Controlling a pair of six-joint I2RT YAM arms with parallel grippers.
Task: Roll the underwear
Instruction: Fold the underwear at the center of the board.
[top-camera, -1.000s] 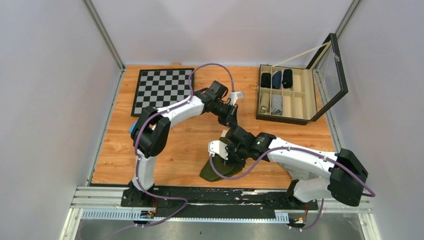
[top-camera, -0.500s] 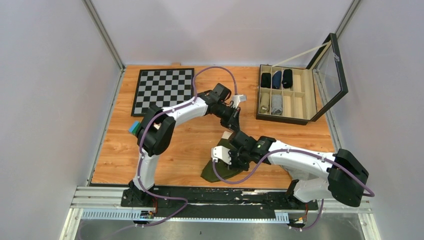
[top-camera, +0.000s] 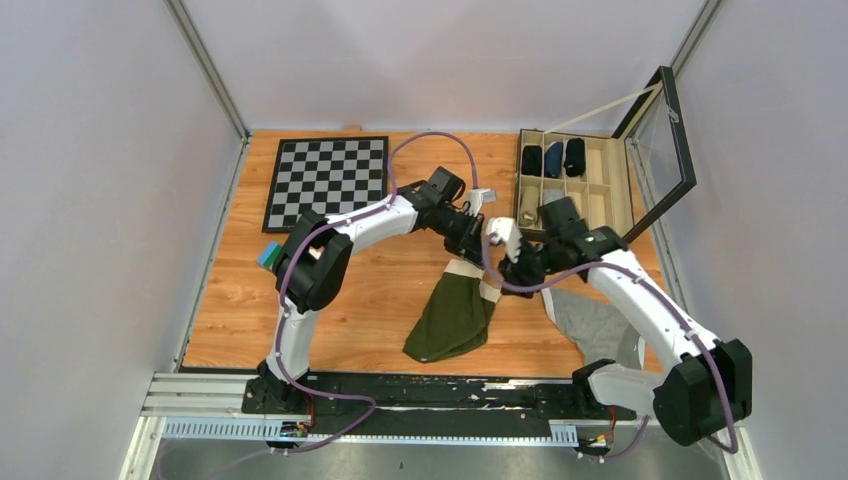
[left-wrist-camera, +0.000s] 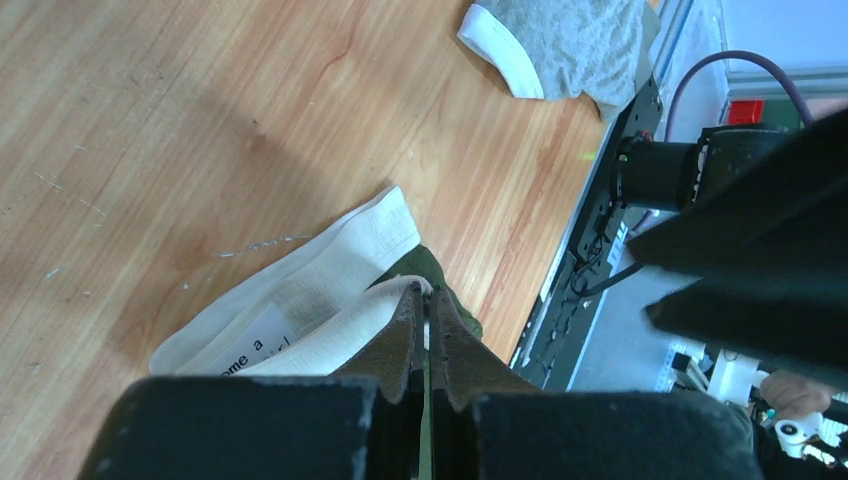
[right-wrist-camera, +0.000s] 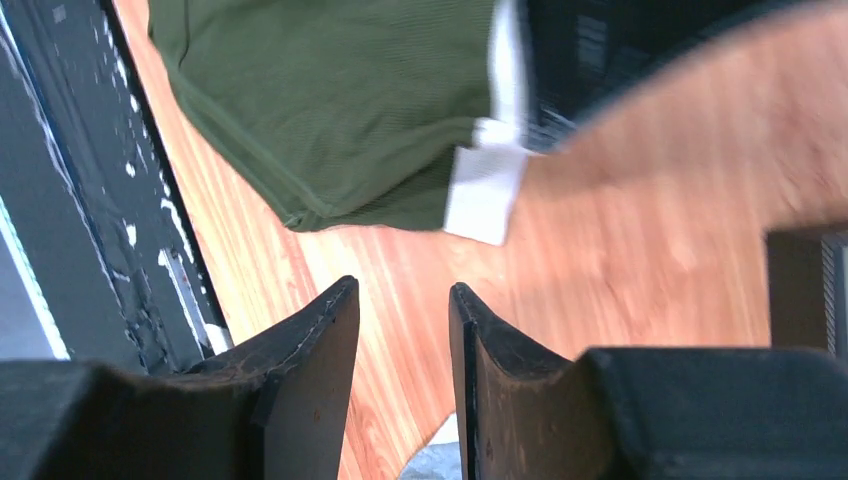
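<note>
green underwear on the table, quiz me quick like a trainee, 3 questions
1. Which part of the green underwear do the left jaws pinch? A leg hem; B white waistband; C nothing.
2. True or false: the right jaws grip cloth.
3. Fill in: in the top view, the grey underwear lies to the ___ of the green one.
Key: 1 B; 2 false; 3 right.
</note>
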